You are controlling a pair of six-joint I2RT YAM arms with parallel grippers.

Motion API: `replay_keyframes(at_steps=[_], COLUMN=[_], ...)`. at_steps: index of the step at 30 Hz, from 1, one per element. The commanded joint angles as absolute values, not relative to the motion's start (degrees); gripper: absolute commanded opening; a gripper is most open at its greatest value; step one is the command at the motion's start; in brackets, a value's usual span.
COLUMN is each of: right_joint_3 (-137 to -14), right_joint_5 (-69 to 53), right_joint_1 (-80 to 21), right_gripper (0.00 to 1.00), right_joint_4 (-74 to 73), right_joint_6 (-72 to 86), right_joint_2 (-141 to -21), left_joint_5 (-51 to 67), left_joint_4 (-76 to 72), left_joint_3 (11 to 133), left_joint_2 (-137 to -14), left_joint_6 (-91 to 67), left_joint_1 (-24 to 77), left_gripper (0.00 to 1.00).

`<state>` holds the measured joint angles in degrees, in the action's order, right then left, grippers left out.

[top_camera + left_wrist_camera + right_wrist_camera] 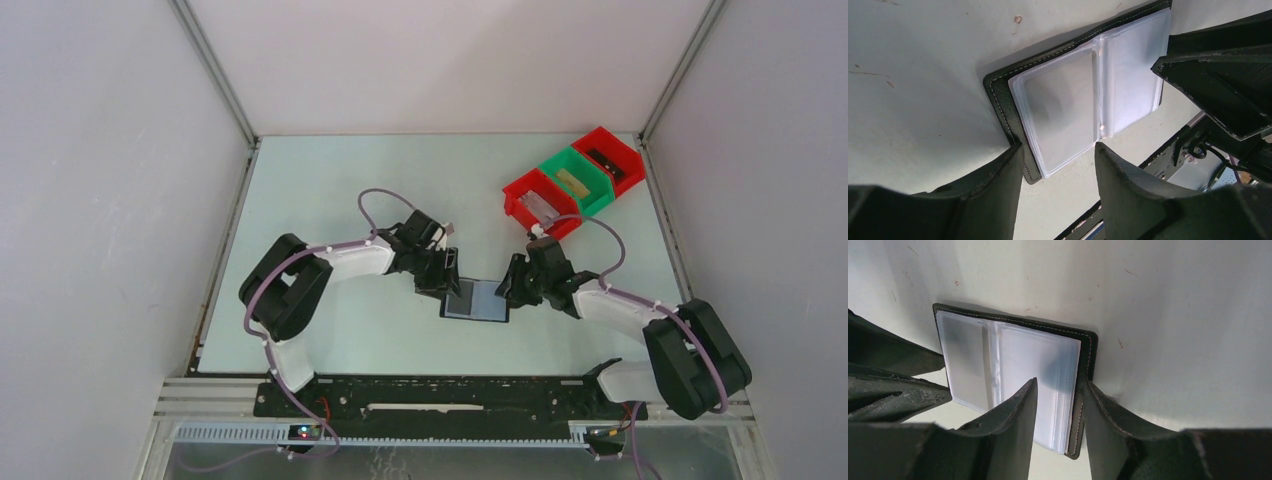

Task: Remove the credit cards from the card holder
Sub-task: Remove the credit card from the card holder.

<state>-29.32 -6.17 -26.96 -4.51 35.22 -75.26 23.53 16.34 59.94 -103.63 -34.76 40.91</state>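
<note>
Where the black stitched bifold card holder [476, 300] with cloudy plastic sleeves [1063, 105] lies open flat on the pale green table [330, 190], its long axis runs gripper to gripper.
Left gripper [1058, 160] stands spread astride its left near corner; right gripper [1060, 390] straddles the right edge, whether pinching I cannot tell. No credit cards show distinctly.

Bright, even light; soft shadows lie beside the card holder [1058, 110]; its clear plastic looks hazy, perhaps from glare; the near foreground is blurred.
</note>
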Motion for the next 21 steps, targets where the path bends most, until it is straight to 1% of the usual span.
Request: replay_keyframes(at_steps=[1, 5, 12, 17, 21], right_joint_3=[-28.32, -28.21, -28.21, -28.21, -28.21], right_joint_5=[-5.48, -6.33, -7.46, -7.39, -7.47], right_joint_1=[-26.86, -26.98, -27.47, -27.85, -27.82], right_gripper=[0.47, 0.47, 0.47, 0.47, 0.47], right_joint_4=[-1.64, -0.6, 1.94, 2.09, 1.86], right_joint_6=[36.27, 36.69, 37.94, 38.23, 38.28], right_joint_2=[-77.95, -79.27, -80.85, -81.04, -80.73], left_joint_5=[24.85, 25.61, 26.82, 25.92, 26.65], left_joint_4=[14.94, 14.62, 15.63, 17.41, 17.53], left_joint_3=[62.4, 62.4, 63.93, 65.04, 65.47], left_joint_2=[-104.87, -104.62, -102.6, -101.99, -101.92], left_joint_6=[-35.04, -35.08, -35.21, -34.55, -34.67], left_joint_1=[41.35, 41.64, 42.26, 42.61, 42.75], left_gripper=[0.6, 0.58, 0.52, 0.54, 0.52])
